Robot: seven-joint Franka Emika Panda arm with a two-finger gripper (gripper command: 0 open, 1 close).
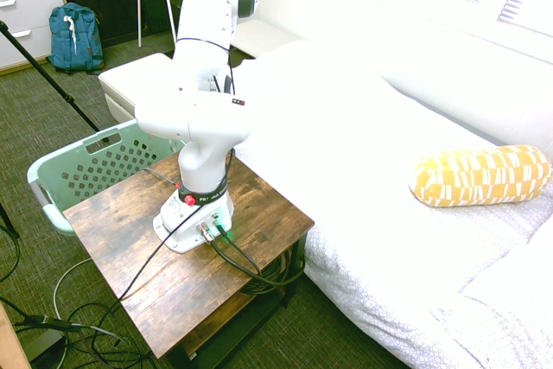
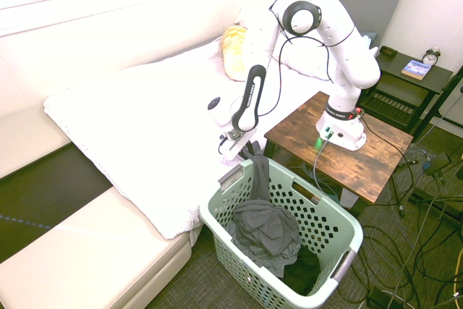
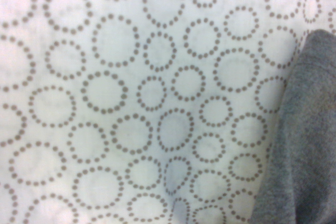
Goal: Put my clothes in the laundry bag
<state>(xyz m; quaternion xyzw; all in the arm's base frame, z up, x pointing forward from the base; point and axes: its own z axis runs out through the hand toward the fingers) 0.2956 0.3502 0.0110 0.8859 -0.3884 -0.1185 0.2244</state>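
Dark grey clothes (image 2: 265, 228) draped over laundry bag (image 2: 340, 229) rim — strip pinched in gripper (image 2: 248, 148) jaws | lift to be kept above rim — drop centred inside.

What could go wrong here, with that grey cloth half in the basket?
The dark grey garment hangs over the mint-green basket's rim, one end up at the gripper; it might slide out onto the floor. The gripper sits close above the white dotted bedspread and could snag it.
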